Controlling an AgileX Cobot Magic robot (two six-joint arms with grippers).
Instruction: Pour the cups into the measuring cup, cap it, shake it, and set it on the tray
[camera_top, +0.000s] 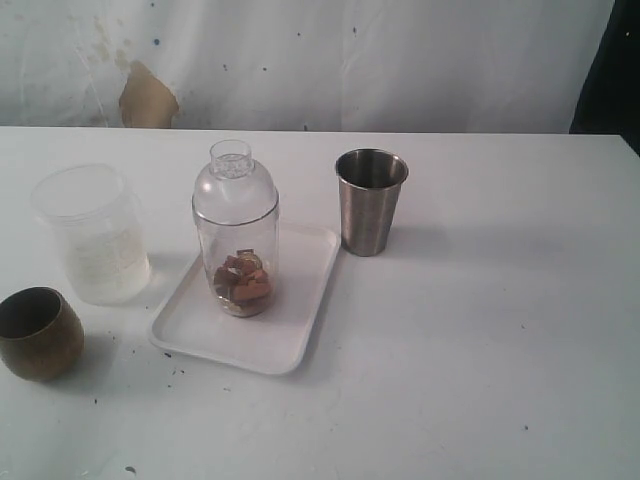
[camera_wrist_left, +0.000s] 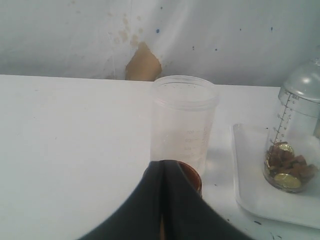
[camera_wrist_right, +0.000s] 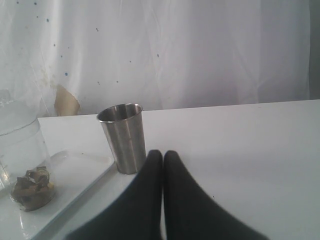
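The clear measuring cup (camera_top: 236, 240) stands upright on the white tray (camera_top: 290, 335), with a clear dome lid (camera_top: 235, 185) on top and brown and gold pieces at its bottom. The steel tumbler (camera_top: 371, 201) stands just off the tray's far right corner. At the near left sits the squat brown cup (camera_top: 38, 332). Neither gripper shows in the exterior view. My left gripper (camera_wrist_left: 163, 165) is shut and empty, with the brown cup (camera_wrist_left: 192, 177) just behind its tips. My right gripper (camera_wrist_right: 162, 154) is shut and empty, a little short of the tumbler (camera_wrist_right: 123, 137).
A wide frosted jar (camera_top: 92, 234) stands left of the tray, behind the brown cup. A white curtain with a brown patch (camera_top: 147, 97) hangs behind the table's far edge. The white table (camera_top: 500, 330) stretches out bare to the right of the tumbler.
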